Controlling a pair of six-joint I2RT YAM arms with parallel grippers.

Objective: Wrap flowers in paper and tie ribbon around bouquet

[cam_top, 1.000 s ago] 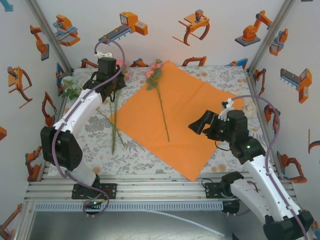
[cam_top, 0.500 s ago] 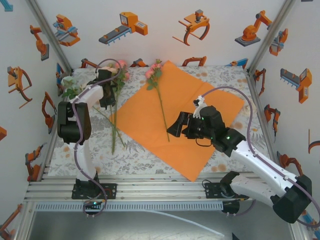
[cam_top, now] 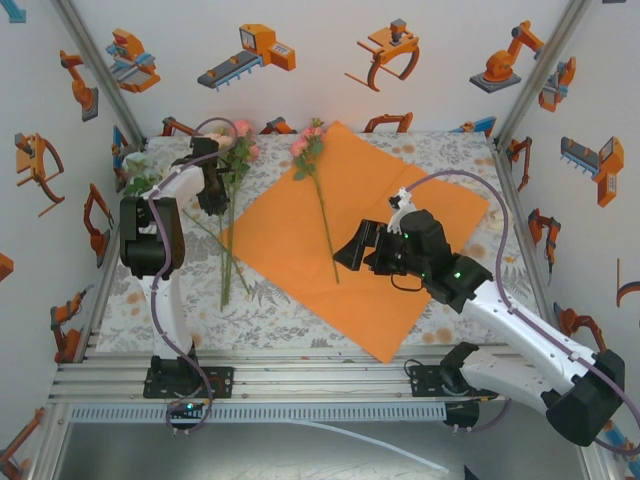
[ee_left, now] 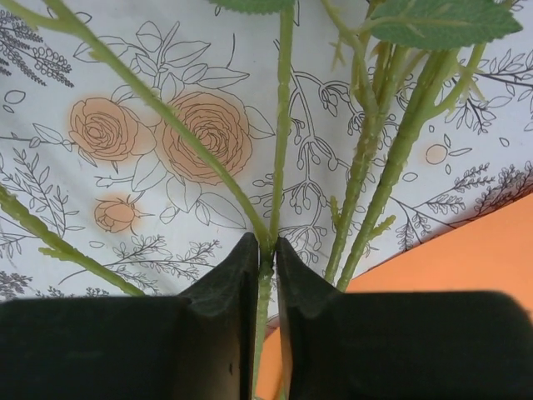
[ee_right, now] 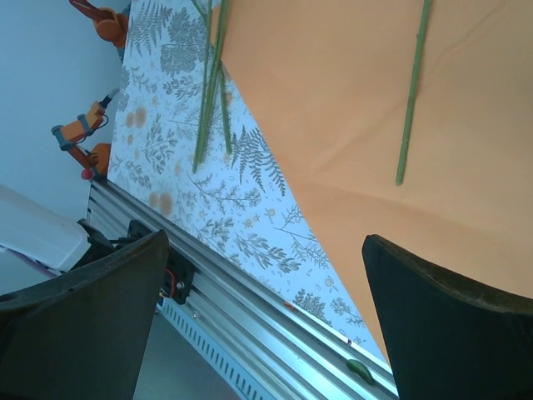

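The orange paper (cam_top: 380,220) lies flat across the middle of the table. One pink rose (cam_top: 322,205) rests on it, bloom at the far end. More flowers (cam_top: 240,150) lie off the paper's left edge, their stems (ee_left: 391,158) running toward me. My left gripper (cam_top: 208,196) is down among them and shut on one thin green rose stem (ee_left: 280,150), pinched between the fingertips of that gripper (ee_left: 266,250). My right gripper (cam_top: 352,250) hovers open over the paper beside the lone rose's stem end (ee_right: 410,108); nothing sits inside the gripper (ee_right: 266,275). The ribbon is hidden.
The floral tablecloth (cam_top: 270,300) covers the table. An aluminium rail (cam_top: 300,375) runs along the near edge, close below the paper's front corner. A leafy sprig (cam_top: 140,180) lies at the far left. Printed walls close in on three sides.
My left gripper dropped from above the flowers down onto the stems. My right gripper swung left over the paper toward the lone rose's stem, then nearly stopped.
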